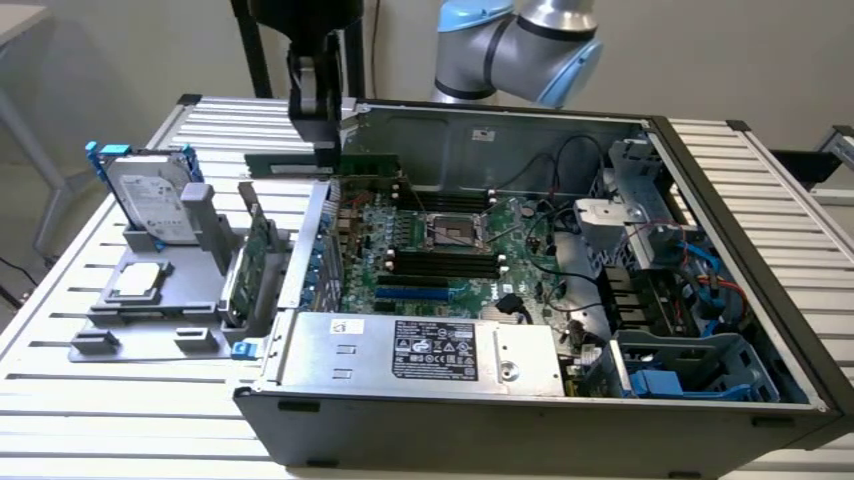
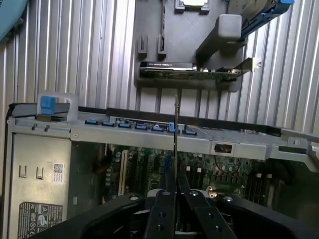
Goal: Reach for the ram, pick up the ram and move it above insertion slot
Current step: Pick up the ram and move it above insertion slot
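Exterior view: gripper (image 1: 324,150) hangs over the rear edge of the open computer case (image 1: 534,420), clamped on the ram (image 1: 320,162). The ram is held level in the air, a long green stick extending to both sides of the fingers, above the motherboard (image 1: 441,250) near the case wall on the exterior view's left. Outside the case, on the grey fixture (image 1: 147,300) on the slatted table (image 1: 80,400), the hard drive (image 1: 150,195) stands upright and the expansion card (image 1: 247,275) stands on edge in its holder.

Wrist view: the two black fingers (image 2: 162,214) are closed on the ram (image 2: 176,139), seen edge-on as a thin vertical line. Below it lie the motherboard (image 2: 199,172) and the case's wall (image 2: 149,137). Beyond, the expansion card (image 2: 189,73) sits on the grey fixture (image 2: 179,40).
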Robot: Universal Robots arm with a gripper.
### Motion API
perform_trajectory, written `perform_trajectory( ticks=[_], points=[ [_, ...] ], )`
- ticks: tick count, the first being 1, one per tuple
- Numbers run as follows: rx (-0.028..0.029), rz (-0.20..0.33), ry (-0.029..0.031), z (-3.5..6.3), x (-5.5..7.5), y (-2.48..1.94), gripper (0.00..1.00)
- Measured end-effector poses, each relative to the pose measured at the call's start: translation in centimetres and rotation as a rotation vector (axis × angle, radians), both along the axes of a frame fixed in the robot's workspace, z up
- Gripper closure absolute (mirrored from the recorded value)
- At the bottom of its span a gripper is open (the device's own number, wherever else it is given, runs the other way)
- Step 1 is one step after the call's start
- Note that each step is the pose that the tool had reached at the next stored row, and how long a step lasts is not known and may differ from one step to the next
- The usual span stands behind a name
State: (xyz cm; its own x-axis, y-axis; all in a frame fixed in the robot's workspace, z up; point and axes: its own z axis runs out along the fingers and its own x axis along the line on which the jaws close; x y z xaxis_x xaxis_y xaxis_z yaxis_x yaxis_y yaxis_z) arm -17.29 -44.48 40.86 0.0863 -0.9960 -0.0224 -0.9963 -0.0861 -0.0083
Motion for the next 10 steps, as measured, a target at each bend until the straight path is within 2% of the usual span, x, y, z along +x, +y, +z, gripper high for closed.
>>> perform_trajectory(
  ticks=[6,10],
  points=[
    [-0.0001,0.000,0.0001,0.00,1.8,0.94,0.87],
    [0.0000,0.000,0.0000,-0.01,2.8,1.76,0.87]
  ],
)
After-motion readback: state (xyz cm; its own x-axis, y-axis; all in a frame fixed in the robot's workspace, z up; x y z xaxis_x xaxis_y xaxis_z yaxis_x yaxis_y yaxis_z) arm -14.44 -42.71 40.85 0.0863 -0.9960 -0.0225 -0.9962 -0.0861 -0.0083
